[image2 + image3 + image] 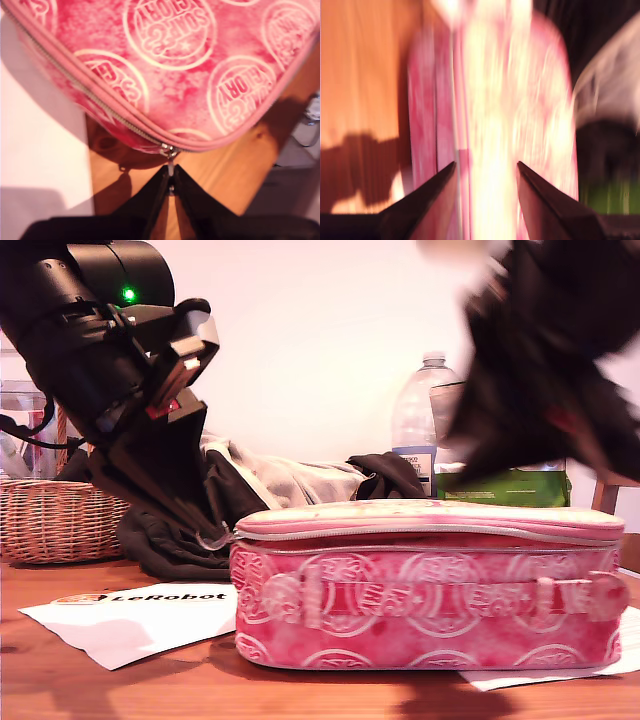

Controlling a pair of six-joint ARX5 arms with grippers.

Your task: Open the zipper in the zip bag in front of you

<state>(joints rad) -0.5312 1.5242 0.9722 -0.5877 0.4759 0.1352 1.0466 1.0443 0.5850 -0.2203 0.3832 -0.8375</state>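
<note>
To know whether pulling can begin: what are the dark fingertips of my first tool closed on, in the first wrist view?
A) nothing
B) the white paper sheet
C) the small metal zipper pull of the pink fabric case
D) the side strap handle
C: my first tool is pinched shut on the small metal zipper pull at the corner of the soft pink fabric case.

A home room, with a robot set up on the table.
A wooden table (120, 680) holds a wicker basket (55, 520) at the exterior view's left, heaped clothes (290, 485) and a water bottle (415, 425) behind.
</note>
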